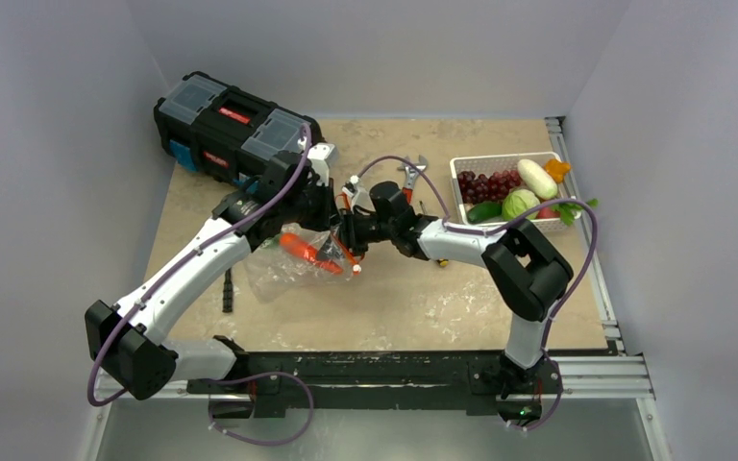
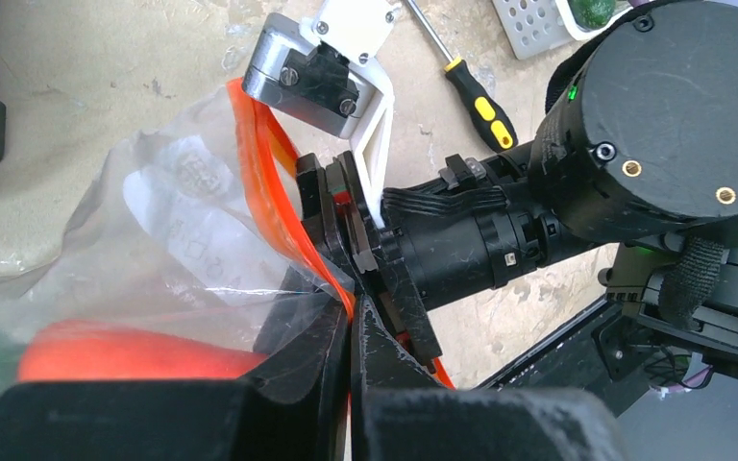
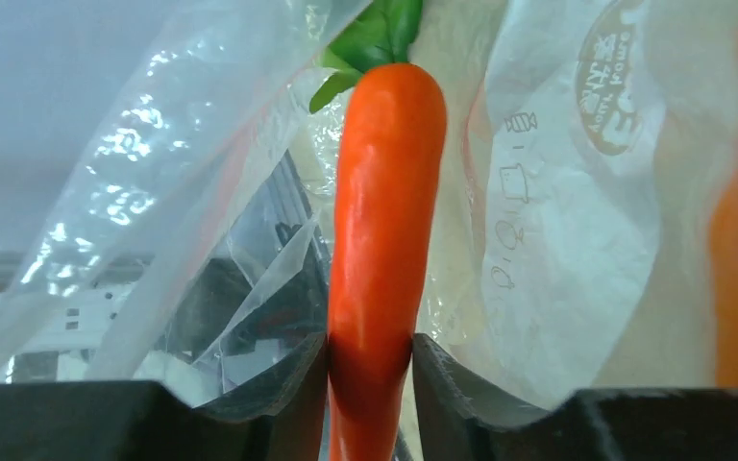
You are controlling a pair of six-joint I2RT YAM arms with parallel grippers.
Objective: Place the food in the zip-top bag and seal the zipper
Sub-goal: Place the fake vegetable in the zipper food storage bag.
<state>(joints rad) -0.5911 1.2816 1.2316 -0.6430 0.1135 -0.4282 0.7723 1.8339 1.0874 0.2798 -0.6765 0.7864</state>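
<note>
Right gripper (image 3: pixel 370 373) is clamped on the thin end of the carrot (image 3: pixel 384 211), which runs straight up mid-frame in the wrist view, leafy top at the upper edge, inside the clear zip-top bag (image 3: pixel 577 221). Left gripper (image 2: pixel 351 331) is pinched tight on the bag's red-orange zipper (image 2: pixel 255 144), lower centre.

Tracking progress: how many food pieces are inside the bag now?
1: the carrot, inside the zip-top bag, between the right fingers. Crinkled plastic may hide others.
</note>
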